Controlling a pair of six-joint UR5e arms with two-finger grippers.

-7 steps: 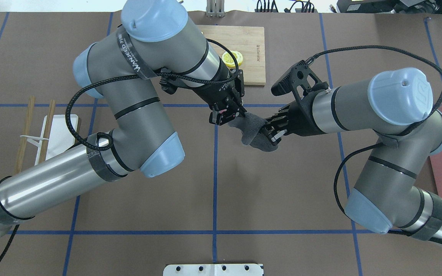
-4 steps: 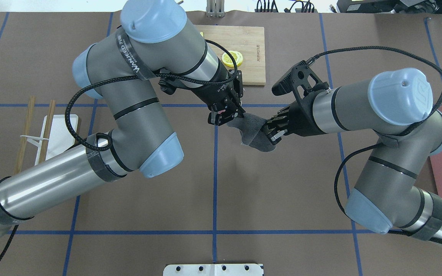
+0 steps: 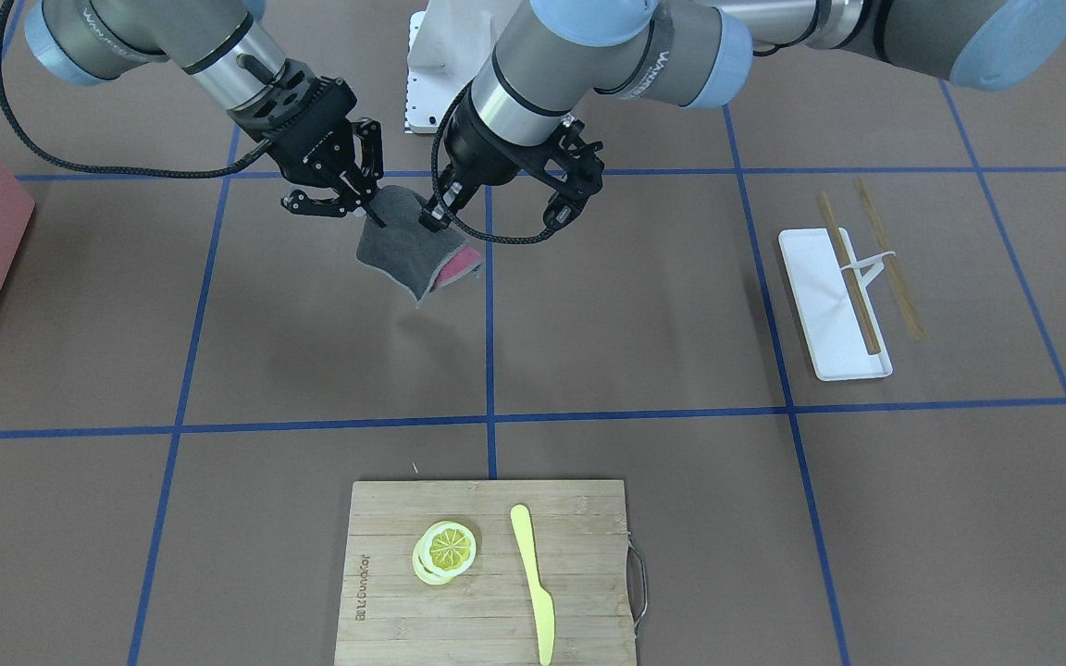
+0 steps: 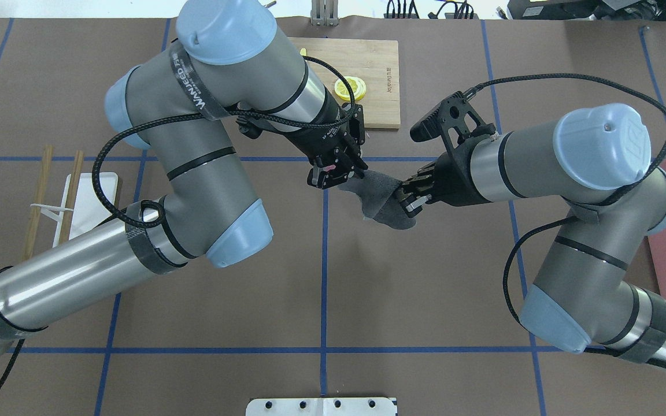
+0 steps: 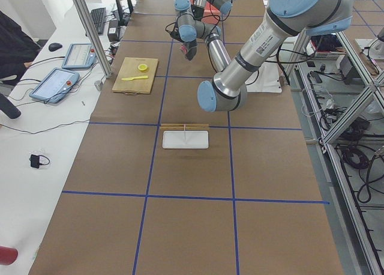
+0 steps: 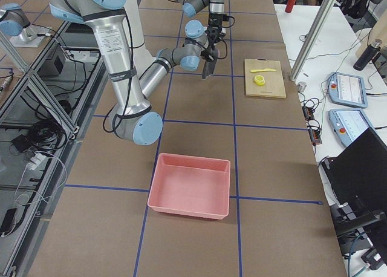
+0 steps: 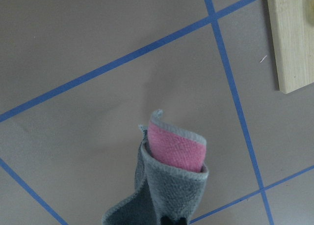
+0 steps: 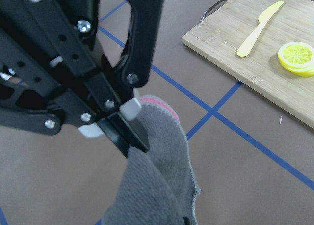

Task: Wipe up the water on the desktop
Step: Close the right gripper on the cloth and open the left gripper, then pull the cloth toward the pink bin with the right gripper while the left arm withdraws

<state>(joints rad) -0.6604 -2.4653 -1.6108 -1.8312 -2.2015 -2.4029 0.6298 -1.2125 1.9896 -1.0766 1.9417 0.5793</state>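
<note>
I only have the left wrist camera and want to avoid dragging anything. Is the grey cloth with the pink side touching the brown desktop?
Observer: No. In the front-facing view the grey cloth with the pink side hangs above the brown taped desktop, and its shadow lies apart beneath it.
Operator: Is my arm holding it alone?
Observer: No. The right gripper has its jaws shut on one edge, and the left gripper pinches the opposite one.
Operator: Is there anything ahead I should steer clear of?
Observer: A bamboo cutting board lies further across the table. It carries yellow lemon slices and a yellow plastic knife.
</note>
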